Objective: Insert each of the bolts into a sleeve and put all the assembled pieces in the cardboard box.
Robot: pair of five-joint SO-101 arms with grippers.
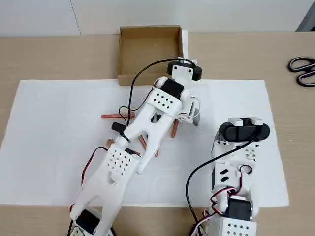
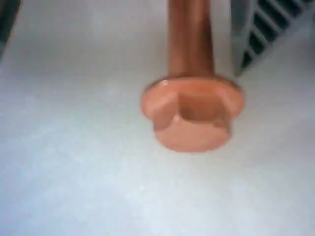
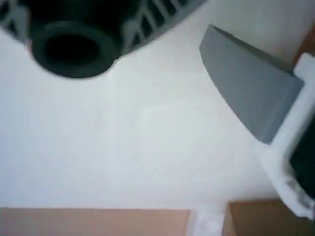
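Note:
A copper bolt point(image 2: 189, 110) with a hex flange head lies on the white paper point(image 1: 59, 147), its shaft running along one ribbed finger point(image 2: 258, 34) of my left gripper point(image 1: 191, 117). That gripper is open and low over the paper, just in front of the cardboard box point(image 1: 147, 49). The same bolt point(image 1: 174, 129) shows beside the left wrist. My right gripper holds a black sleeve point(image 3: 69, 49), hollow end showing, against its ribbed finger point(image 3: 147, 19). More copper bolts point(image 1: 118, 116) lie partly under the left arm.
A small black piece point(image 1: 118, 127) lies by the left arm. The left gripper's grey finger point(image 3: 251, 93) and a corner of the box point(image 3: 251, 216) appear in the right wrist view. Scissors point(image 1: 302, 69) rest at the table's far right.

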